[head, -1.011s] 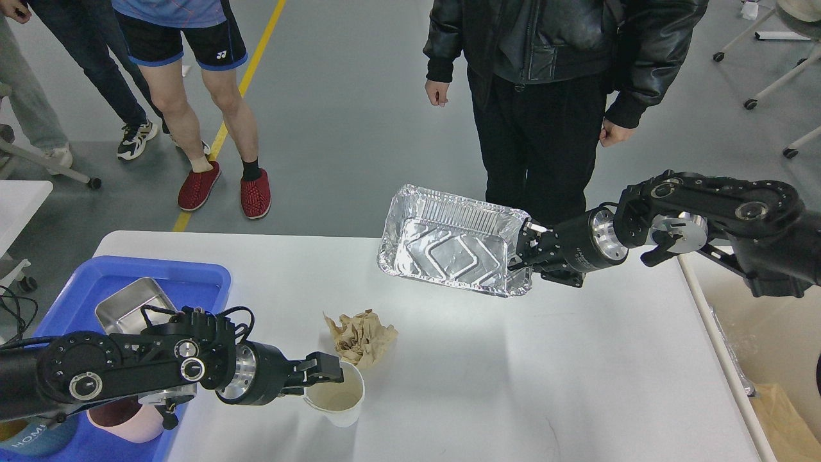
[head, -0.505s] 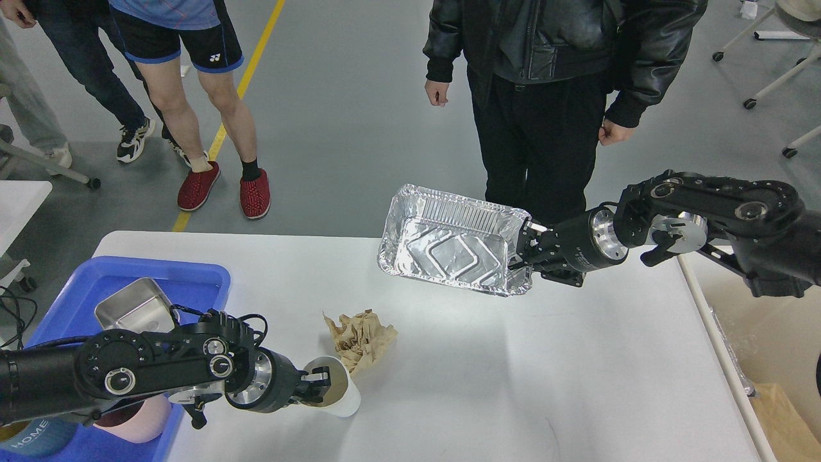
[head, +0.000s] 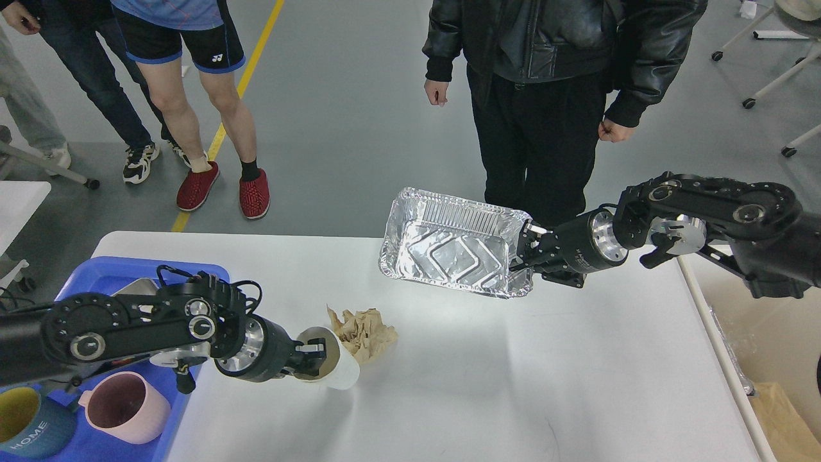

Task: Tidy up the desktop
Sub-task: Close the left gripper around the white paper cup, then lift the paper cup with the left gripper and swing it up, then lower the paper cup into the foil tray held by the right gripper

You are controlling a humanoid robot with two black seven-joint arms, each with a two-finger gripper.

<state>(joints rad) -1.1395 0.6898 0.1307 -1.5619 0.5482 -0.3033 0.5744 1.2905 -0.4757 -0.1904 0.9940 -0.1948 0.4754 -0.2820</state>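
Head view: left gripper clamps the rim of a tipped paper cup; right gripper pinches a foil tray lifted above the desktop. Crumpled brown paper is still uncollected. Blue tray holds mugs; tidying looks about midway.

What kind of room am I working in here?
Probably a lab or demo hall, not a home: grey floor with a yellow line, onlookers standing around the desktop, wheeled chair legs.

Bright even overhead light, soft shadows on desktop, glare on foil tray, sharp focus
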